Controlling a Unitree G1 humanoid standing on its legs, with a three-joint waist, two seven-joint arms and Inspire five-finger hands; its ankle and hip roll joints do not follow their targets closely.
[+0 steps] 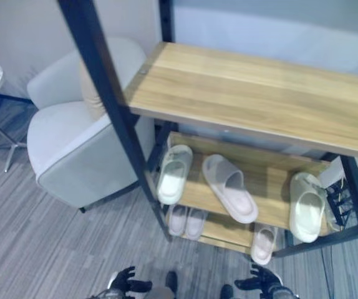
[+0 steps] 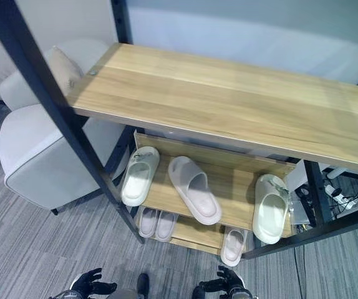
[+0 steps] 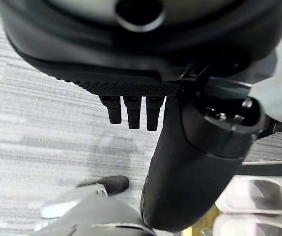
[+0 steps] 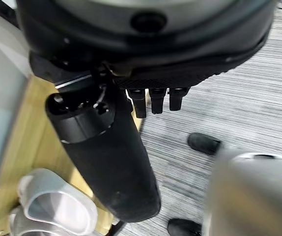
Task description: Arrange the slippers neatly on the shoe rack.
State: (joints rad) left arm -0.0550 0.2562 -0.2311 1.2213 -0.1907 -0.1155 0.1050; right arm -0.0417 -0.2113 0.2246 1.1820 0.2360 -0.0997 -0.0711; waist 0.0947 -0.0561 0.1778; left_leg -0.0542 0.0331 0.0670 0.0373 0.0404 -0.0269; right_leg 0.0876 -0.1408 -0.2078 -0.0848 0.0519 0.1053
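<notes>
Currently both hands hang low, empty: left hand (image 1: pixel 124 281) and right hand (image 1: pixel 258 280) with relaxed fingers. Skewed slipper (image 1: pixel 229 187) lies diagonally on middle shelf (image 1: pixel 266 180), ahead, slightly nearer right hand.

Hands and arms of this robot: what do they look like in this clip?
The left hand and right hand are matte black, with slim segmented fingers. Up close, each has a bulky black palm housing with a finely ribbed edge strip, short blunt black fingers in a row, and a thick, rounded, smooth black thumb. Grey wrists sit behind them.
</notes>
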